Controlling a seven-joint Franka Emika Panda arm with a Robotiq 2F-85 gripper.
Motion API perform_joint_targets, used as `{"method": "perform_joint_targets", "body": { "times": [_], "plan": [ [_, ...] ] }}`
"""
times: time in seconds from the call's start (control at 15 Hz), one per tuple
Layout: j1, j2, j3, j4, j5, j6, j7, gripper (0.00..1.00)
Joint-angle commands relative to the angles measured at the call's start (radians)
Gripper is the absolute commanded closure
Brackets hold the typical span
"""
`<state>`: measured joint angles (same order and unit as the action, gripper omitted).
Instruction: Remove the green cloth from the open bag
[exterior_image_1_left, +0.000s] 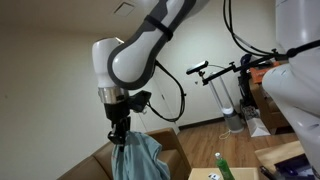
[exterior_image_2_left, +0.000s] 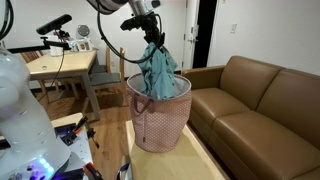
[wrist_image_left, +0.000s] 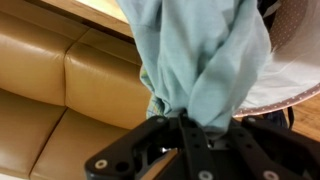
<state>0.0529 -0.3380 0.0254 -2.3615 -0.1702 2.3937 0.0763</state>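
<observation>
The green cloth (exterior_image_2_left: 157, 68) is teal-green and limp. It hangs in folds from my gripper (exterior_image_2_left: 152, 42), its lower end still touching the top of the open bag (exterior_image_2_left: 160, 120), a pink patterned bag with a brown handle. In an exterior view the cloth (exterior_image_1_left: 140, 158) drapes below the gripper (exterior_image_1_left: 120, 132). In the wrist view the cloth (wrist_image_left: 205, 55) is bunched between the black fingers of my gripper (wrist_image_left: 183, 118), which is shut on it. The bag's pale rim (wrist_image_left: 295, 70) shows at the right.
A brown leather sofa (exterior_image_2_left: 260, 100) stands beside the bag and also shows in the wrist view (wrist_image_left: 60, 90). A wooden table (exterior_image_2_left: 60, 65) with chairs is behind. A small green bottle (exterior_image_1_left: 220, 165) stands on a surface near the bag.
</observation>
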Motion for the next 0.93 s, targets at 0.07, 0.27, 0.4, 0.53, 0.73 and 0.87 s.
{"method": "perform_joint_targets", "body": {
  "times": [0.07, 0.27, 0.4, 0.53, 0.73, 0.87],
  "plan": [
    [-0.050, -0.085, -0.033, 0.020, 0.094, -0.053, 0.054, 0.93],
    [-0.097, -0.161, -0.097, 0.049, 0.165, -0.123, 0.054, 0.93],
    [-0.142, -0.185, -0.138, 0.076, 0.188, -0.162, 0.069, 0.93],
    [-0.188, -0.201, -0.168, 0.090, 0.204, -0.183, 0.096, 0.93],
    [-0.258, -0.159, -0.175, 0.100, 0.199, -0.160, 0.187, 0.93],
    [-0.306, -0.084, -0.155, 0.085, 0.165, -0.087, 0.275, 0.93]
  ]
}}
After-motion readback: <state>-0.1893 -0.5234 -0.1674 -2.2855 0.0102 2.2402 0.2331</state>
